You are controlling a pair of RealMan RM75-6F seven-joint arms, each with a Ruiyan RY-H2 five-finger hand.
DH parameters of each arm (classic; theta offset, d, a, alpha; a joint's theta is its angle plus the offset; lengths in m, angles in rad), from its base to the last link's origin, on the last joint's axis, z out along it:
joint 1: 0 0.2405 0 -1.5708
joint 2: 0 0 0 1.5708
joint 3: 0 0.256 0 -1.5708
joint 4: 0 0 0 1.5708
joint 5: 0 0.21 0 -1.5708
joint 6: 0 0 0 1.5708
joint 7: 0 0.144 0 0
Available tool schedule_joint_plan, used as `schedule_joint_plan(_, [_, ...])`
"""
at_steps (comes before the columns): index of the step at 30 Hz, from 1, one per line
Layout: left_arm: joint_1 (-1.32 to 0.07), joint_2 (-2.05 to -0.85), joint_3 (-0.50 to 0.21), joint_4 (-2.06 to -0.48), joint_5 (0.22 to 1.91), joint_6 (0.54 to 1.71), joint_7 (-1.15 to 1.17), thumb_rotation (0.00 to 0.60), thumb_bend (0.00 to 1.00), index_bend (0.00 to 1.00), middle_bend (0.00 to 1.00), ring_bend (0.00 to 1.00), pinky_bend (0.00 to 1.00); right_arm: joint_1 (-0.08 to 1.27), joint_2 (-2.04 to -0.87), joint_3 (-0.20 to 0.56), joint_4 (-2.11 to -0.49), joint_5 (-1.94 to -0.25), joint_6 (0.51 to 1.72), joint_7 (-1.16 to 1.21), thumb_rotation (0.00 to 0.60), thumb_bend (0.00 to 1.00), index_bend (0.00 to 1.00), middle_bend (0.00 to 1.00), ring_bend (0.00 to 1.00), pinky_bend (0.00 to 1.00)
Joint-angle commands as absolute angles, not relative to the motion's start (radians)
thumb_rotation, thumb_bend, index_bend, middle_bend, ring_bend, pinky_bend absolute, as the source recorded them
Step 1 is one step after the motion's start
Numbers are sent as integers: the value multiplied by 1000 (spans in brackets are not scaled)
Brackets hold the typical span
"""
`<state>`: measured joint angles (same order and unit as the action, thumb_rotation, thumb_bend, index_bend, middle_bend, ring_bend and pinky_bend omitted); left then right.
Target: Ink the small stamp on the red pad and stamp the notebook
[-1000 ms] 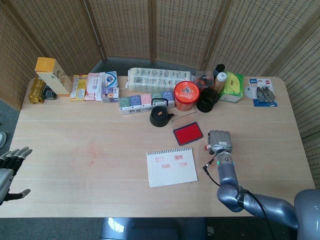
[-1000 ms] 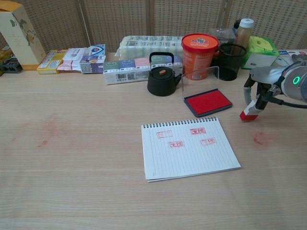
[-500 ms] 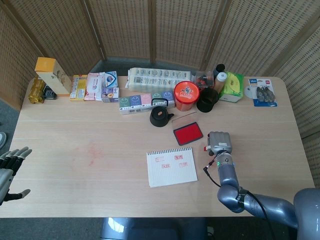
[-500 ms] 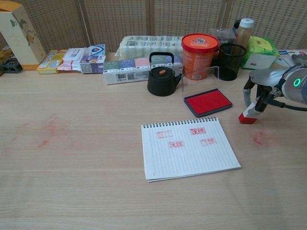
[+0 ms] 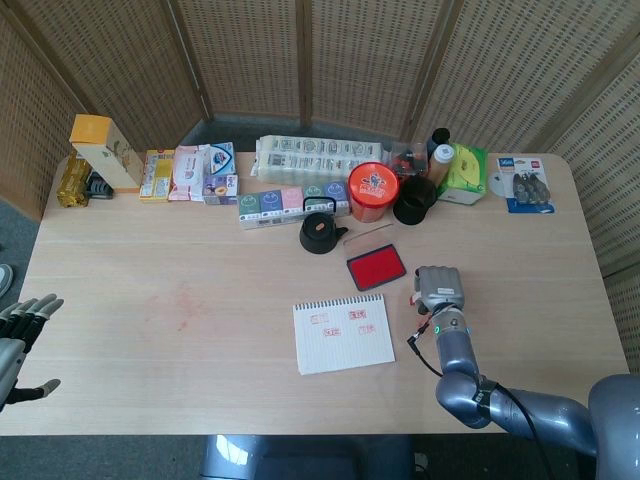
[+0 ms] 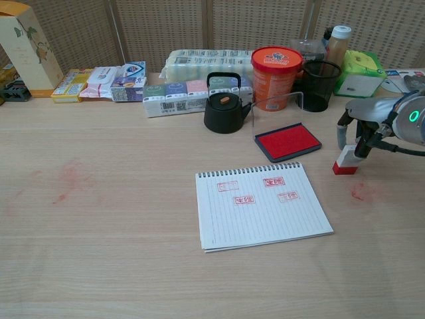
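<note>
One small stamp (image 6: 344, 161) pinched upright on table by right hand (image 6: 367, 117), one red pad (image 6: 288, 141) w/ lid up, notebook (image 6: 262, 207) w/ four prints; left hand (image 5: 20, 330) fingers spread, empty.

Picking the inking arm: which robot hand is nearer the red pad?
Right. The right robot hand is just right of the red pad; the left robot hand hangs at the table's far left edge.

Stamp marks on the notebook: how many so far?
4, all red, on the upper half of the notebook page: top left, top right, centre, and right.
</note>
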<state>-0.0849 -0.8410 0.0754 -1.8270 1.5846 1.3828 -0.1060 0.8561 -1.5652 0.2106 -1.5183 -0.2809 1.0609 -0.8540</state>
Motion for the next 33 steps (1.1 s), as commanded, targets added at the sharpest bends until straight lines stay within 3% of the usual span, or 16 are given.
schedule_joint_plan(1, [-84, -840, 75, -1826, 1585, 1384, -108, 600, 0, 0, 0, 0, 3, 858, -1566, 208, -1521, -281, 1063, -853, 600, 412, 436, 935, 993, 1000])
schedule_joint_plan(14, [-83, -836, 78, -1825, 1596, 1390, -118, 600, 0, 0, 0, 0, 3, 870, -1506, 204, -1686, -319, 1127, -861, 600, 412, 415, 921, 986, 1000])
schedule_joint_plan(18, [-80, -832, 79, -1824, 1604, 1399, -129, 600, 0, 0, 0, 0, 3, 866, -1452, 215, -1804, -369, 1145, -838, 600, 413, 409, 876, 937, 1000])
schedule_joint_plan(22, [-79, -829, 80, -1821, 1608, 1402, -138, 600, 0, 0, 0, 0, 3, 833, -1388, 197, -1894, -524, 1156, -777, 600, 388, 397, 743, 781, 980])
schedule_joint_plan(24, [-78, -828, 80, -1820, 1609, 1405, -140, 600, 0, 0, 0, 0, 3, 808, -1352, 170, -1919, -638, 1162, -747, 600, 353, 390, 644, 648, 901])
schedule_joint_plan(28, [-69, -824, 81, -1821, 1622, 1427, -140, 600, 0, 0, 0, 0, 3, 723, -1269, 59, -1923, -1021, 1241, -672, 600, 280, 389, 547, 489, 784])
schedule_joint_plan(33, [-61, -823, 81, -1824, 1623, 1443, -138, 600, 0, 0, 0, 0, 3, 644, -1196, 8, -1947, -1207, 1295, -528, 590, 121, 332, 309, 249, 600])
